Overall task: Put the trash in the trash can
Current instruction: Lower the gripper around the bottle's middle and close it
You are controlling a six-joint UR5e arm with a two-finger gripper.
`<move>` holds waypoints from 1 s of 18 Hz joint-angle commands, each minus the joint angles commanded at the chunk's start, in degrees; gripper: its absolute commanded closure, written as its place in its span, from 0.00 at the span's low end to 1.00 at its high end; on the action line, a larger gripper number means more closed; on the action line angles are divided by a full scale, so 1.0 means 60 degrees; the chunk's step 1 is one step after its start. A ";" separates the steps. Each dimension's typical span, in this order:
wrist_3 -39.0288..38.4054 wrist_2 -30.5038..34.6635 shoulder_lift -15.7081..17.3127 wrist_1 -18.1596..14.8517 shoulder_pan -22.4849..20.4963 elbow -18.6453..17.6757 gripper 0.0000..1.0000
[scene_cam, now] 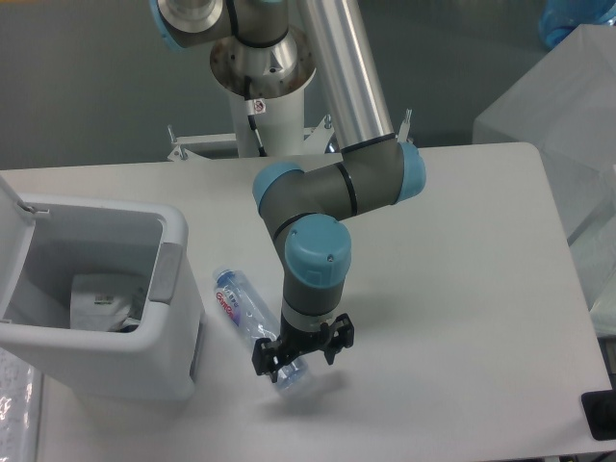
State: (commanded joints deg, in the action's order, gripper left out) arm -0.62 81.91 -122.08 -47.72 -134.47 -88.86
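A white wrapper (99, 298) lies inside the open trash can (178, 289) at left; the crushed bottle (248, 322) lies on the table (462, 269) beside it; the gripper (298, 354), fingers spread, straddles the bottle's lower end, arm bent steeply downward.

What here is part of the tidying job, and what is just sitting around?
Part of the job:
- crushed clear bottle on the table
- white wrapper already inside the bin
- open white trash can
- gripper, down at the bottle's lower end

Just around:
- translucent box at right
- black object at the table corner
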 joint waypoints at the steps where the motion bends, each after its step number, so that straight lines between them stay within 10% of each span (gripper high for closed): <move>1: 0.0000 0.0000 0.0000 0.0000 0.0014 0.0000 0.00; 18: -0.0058 0.0513 -0.0146 0.0000 0.0175 -0.0073 0.00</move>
State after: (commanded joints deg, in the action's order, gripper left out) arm -0.97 84.99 -122.96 -47.72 -133.42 -89.29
